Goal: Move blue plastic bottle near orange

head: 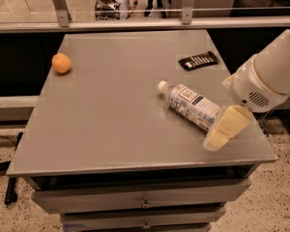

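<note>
While checking the right front part of the grey table [111, 129]: seeing the blue plastic bottle [191, 105] flat on its side, lying diagonal. White cap toward table centre, base toward the front right corner. Label up, white with dark blue print.

Seeing the gripper [226, 128] low over the table at the bottle's base end. Cream-coloured, angled down and left, overlapping the base from this view. Cannot tell gripper state: apart, together or clamped on the bottle, not readable. Cannot tell either whether touching the bottle or just sitting in front of it.

Behind the gripper, white rounded arm housing [268, 81] coming in from the right edge, small vent grille on its face.

Seeing the orange [61, 63] near the table's far left edge, well apart from the bottle, most of the bare tabletop between them.

Flat black remote-like bar [198, 61] on the far right part of the table, beyond the bottle's cap, near it but not touching.

Under the tabletop, grey drawers [145, 204] with small knobs. Beyond the far edge, a metal rail [135, 24] with glass above it.
</note>
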Motion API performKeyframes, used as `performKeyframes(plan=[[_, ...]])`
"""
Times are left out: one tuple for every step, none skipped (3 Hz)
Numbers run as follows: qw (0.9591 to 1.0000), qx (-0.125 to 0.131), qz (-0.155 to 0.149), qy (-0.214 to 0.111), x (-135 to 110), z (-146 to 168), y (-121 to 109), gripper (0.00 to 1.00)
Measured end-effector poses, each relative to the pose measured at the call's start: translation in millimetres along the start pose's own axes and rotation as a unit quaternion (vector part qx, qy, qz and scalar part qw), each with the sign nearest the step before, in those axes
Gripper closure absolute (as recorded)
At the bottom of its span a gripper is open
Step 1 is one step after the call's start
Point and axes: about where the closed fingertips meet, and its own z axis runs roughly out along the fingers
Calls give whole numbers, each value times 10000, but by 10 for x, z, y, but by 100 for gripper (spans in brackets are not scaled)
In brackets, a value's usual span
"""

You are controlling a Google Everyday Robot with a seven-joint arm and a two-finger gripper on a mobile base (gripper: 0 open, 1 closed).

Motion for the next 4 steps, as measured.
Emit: performKeyframes(plan=[[9999, 110, -38, -93, 2, 223, -49, 0], [9997, 190, 35, -163, -20, 364, -168, 15], [9995, 185, 111, -245, -37, 483, -229, 37], [9993, 169, 152, -297, -49, 541, -255, 60]])
